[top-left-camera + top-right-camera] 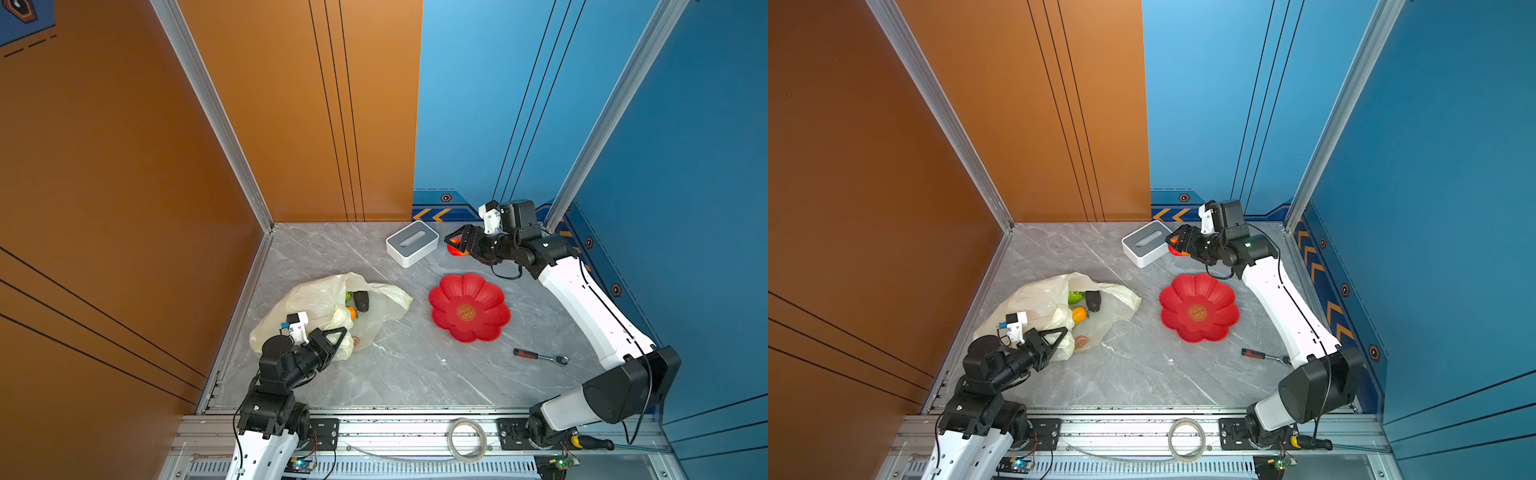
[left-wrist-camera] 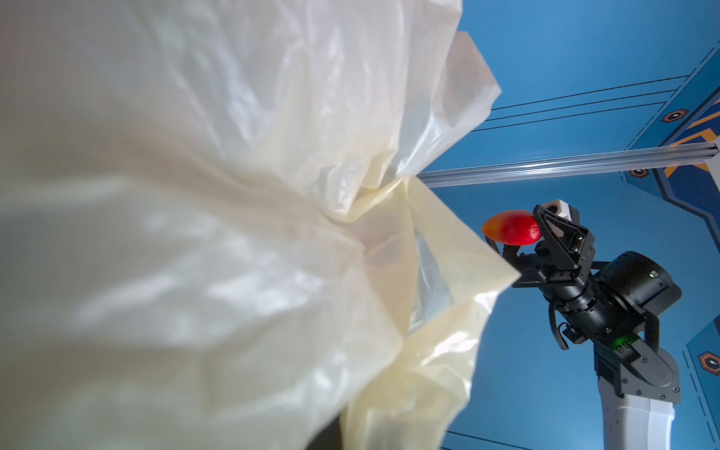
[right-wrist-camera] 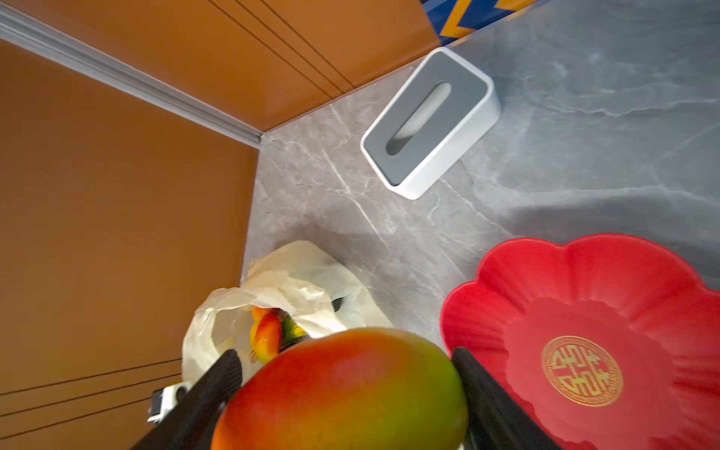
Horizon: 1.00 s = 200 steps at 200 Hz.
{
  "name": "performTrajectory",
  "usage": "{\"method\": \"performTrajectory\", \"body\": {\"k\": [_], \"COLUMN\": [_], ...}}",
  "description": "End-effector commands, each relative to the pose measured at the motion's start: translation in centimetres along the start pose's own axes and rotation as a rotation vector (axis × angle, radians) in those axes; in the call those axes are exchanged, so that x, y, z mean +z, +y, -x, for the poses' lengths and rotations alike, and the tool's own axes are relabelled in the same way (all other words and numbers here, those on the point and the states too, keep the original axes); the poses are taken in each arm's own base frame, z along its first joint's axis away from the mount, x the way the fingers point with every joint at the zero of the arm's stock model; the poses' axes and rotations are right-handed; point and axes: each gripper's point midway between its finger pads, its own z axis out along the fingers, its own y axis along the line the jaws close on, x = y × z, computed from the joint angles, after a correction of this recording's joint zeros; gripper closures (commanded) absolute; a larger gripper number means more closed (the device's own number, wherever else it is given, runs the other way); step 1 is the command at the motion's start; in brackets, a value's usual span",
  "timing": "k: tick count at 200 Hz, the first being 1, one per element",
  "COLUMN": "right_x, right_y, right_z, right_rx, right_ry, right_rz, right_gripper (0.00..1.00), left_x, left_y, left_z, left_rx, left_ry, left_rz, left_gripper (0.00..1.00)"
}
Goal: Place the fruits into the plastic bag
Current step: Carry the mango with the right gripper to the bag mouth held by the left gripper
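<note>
We see the right gripper clamped on a red, yellow and green mango. Its two black fingers press the fruit from either side, and the rounded end sticks out past the fingertips. In a top view this gripper hangs above the table, with a white and grey box just beside its fingertips and a red flower-shaped dish lying lower down, on the side nearer the arms' bases.

The left gripper has its fingers together, pinched on a fold of the cream bag. From the left wrist we cannot see the fingers themselves, only the plastic bunching toward them. The bag lies crumpled on the table with its mouth gaping just beyond the left fingertips. Inside it we make out other fruits: a dark avocado, a green one and an orange-yellow one. The held mango is well apart from the bag. A red-handled wrench lies far from both sets of fingers.
</note>
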Motion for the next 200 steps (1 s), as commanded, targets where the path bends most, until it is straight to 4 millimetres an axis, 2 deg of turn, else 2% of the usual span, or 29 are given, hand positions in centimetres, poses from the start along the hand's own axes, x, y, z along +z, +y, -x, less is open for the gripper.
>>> {"method": "performTrajectory", "body": {"k": [1, 52, 76, 109, 152, 162, 167, 200], "right_x": [-1.2, 0.1, 1.1, 2.9, 5.6, 6.4, 6.6, 8.7], "right_y": [4.8, 10.4, 12.0, 13.3, 14.3, 14.1, 14.9, 15.2], "right_z": [0.0, -3.2, -4.8, -7.2, -10.5, -10.7, -12.1, -14.4], "right_rx": [0.024, 0.008, -0.001, -0.014, -0.022, -0.016, -0.029, -0.031], "right_ry": [0.002, 0.085, 0.125, 0.184, 0.259, 0.266, 0.294, 0.35], "right_rz": [0.177, 0.33, 0.36, 0.377, 0.385, 0.38, 0.391, 0.389], "right_gripper": [0.25, 0.26, 0.26, 0.26, 0.26, 0.26, 0.26, 0.26], "left_x": [0.0, -0.1, -0.1, -0.2, -0.2, -0.2, -0.2, -0.2], "left_y": [0.0, -0.3, -0.5, -0.6, -0.6, -0.6, -0.7, -0.7], "left_z": [-0.1, 0.0, 0.0, 0.0, 0.0, 0.0, 0.0, 0.0], "left_rx": [0.0, -0.001, 0.0, 0.001, -0.001, 0.0, 0.001, 0.0], "left_ry": [0.004, 0.003, 0.004, 0.004, 0.005, 0.005, 0.005, 0.004], "left_rz": [-0.016, -0.02, -0.024, -0.027, -0.027, -0.027, -0.027, -0.028], "left_gripper": [1.0, 1.0, 1.0, 1.0, 1.0, 1.0, 1.0, 1.0]}}
